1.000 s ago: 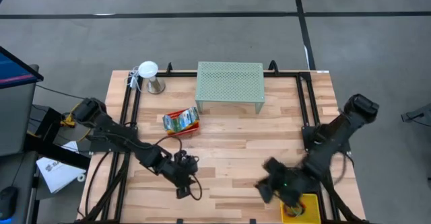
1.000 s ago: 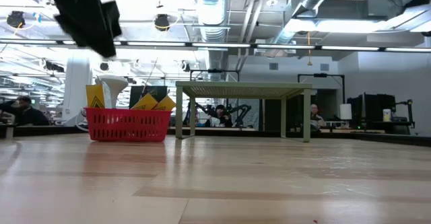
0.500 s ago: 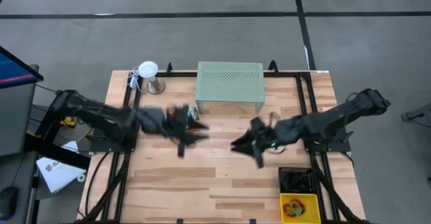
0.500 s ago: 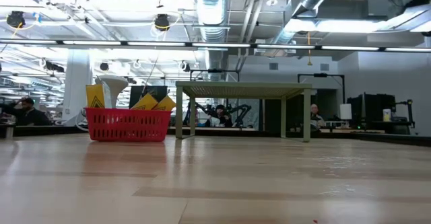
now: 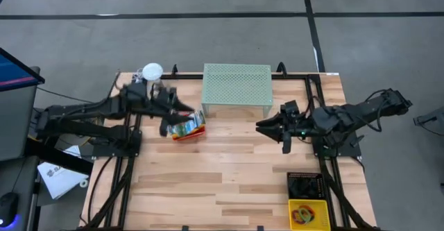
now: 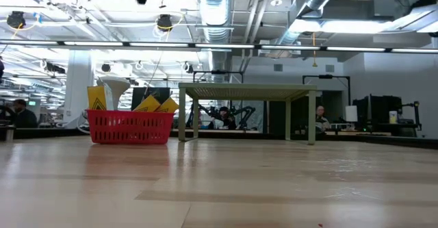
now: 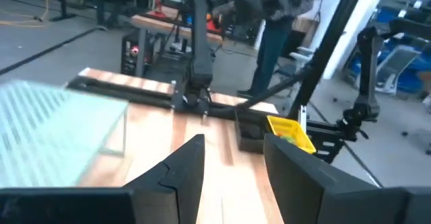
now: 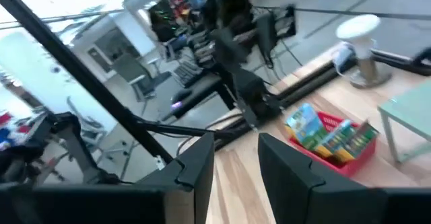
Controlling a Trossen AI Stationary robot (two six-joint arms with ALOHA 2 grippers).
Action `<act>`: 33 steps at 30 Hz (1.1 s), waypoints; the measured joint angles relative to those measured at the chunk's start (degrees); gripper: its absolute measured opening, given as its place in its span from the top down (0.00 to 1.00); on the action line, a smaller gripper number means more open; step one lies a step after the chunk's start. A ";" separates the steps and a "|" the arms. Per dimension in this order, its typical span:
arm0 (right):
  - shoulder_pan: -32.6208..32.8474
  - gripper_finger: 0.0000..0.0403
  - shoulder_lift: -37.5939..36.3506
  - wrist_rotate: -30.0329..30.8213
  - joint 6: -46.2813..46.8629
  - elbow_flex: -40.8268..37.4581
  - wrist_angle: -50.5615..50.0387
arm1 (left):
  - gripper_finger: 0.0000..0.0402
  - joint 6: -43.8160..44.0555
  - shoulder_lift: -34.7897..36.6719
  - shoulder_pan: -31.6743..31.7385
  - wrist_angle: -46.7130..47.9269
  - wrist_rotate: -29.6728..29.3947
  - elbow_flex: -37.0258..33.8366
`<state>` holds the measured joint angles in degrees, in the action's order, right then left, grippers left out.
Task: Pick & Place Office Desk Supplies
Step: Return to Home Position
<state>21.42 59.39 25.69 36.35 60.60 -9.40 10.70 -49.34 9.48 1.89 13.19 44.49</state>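
Taking 12 o'clock as the far edge of the wooden surface (image 5: 229, 168) in the overhead view, the mint-green mesh shelf (image 5: 236, 85) stands at 12 o'clock. The red tray (image 5: 198, 132) sits toward 10 o'clock, just off the shelf's near left leg. The yellow-green crayon boxes (image 5: 184, 124) stand packed on end inside the red tray, their tops rising above its rim in the low view. At the 5 o'clock corner lies the yellow tray (image 5: 320, 220) with the coloured loops (image 5: 304, 214) tangled inside. The black tray (image 5: 305, 184) touches its 12 o'clock side, its contents too dark to tell. A white-topped stand (image 5: 152, 71) sits at the 11 o'clock corner. The left hand (image 7: 232, 153) is raised off the surface at the 10 o'clock edge of the red tray, with its arm stretched in from 9 o'clock. Its two fingers are spread with a clear gap and nothing between them. The right hand (image 8: 236, 146) hangs at about 3 o'clock of the surface's middle, just off the shelf's near right leg and well apart from both trays at 5 o'clock. Its fingers are likewise parted and empty.
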 joint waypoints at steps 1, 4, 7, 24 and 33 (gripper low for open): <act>0.28 0.72 0.37 0.42 0.58 0.00 0.09 | 0.63 1.01 1.87 -1.09 -2.44 -1.48 -3.71; 0.77 0.72 1.22 1.48 1.62 -0.04 0.64 | 0.63 4.19 8.11 -4.23 -11.98 -7.11 -16.08; 0.72 0.72 1.69 1.88 2.62 -0.03 2.68 | 0.63 6.46 14.06 -6.54 -21.20 -13.02 -26.83; 0.69 0.72 1.71 8.92 5.71 -0.03 2.00 | 0.63 6.28 26.18 -11.51 -24.68 -20.97 -44.11; 0.69 0.72 1.71 10.61 8.13 -0.03 0.84 | 0.63 3.23 31.95 -11.51 -20.42 -19.38 -44.11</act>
<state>22.11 61.10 36.30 44.48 60.58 -8.56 13.93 -17.39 -2.02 -18.53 -6.19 0.38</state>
